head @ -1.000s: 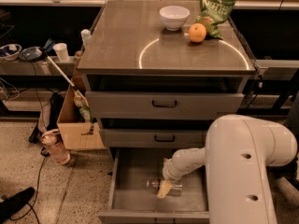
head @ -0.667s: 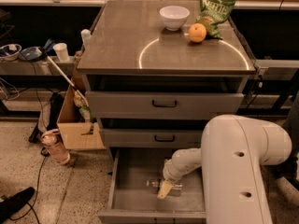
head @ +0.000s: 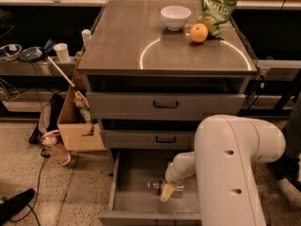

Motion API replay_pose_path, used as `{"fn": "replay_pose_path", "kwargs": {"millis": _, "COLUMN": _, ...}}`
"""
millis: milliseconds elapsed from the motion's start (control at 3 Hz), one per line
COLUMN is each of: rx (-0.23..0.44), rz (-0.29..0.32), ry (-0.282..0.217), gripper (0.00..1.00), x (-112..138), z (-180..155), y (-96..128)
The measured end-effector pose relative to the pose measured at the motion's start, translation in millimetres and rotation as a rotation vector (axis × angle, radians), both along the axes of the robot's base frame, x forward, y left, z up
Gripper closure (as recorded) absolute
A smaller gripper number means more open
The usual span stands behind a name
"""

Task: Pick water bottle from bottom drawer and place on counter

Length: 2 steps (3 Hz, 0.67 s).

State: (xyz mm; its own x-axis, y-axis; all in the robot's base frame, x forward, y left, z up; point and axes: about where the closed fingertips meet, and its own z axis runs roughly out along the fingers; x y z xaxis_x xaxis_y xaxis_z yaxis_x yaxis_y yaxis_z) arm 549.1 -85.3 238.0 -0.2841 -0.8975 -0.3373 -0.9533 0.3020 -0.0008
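Note:
The bottom drawer [head: 136,182] is pulled open, with a plain grey tray inside. The water bottle [head: 156,186] lies on its side on the drawer floor, clear, with a dark band. My gripper [head: 166,192] reaches down into the drawer from the right and sits right at the bottle, partly covering its right end. The big white arm link [head: 230,173] hides the drawer's right part. The counter [head: 141,36] is the grey metallic cabinet top with a pale arc mark.
On the counter stand a white bowl [head: 175,17], an orange [head: 198,32] and a green chip bag [head: 216,11]. Two shallower drawers [head: 164,105] above are shut. A cardboard box [head: 77,121], a pinkish bottle [head: 56,149] and a cluttered side shelf [head: 28,62] are at the left.
The large white arm link has shifted a little to the left. The gripper stays at the bottle in the drawer; the bottle has not moved.

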Motion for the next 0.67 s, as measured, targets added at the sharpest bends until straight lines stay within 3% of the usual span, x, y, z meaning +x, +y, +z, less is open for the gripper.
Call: {"fn": "replay_pose_path", "kwargs": {"millis": 667, "rx": -0.034, "rz": -0.046, "ry": 0.049, "gripper": 0.0, "x": -6, "z": -42, "y": -5}}
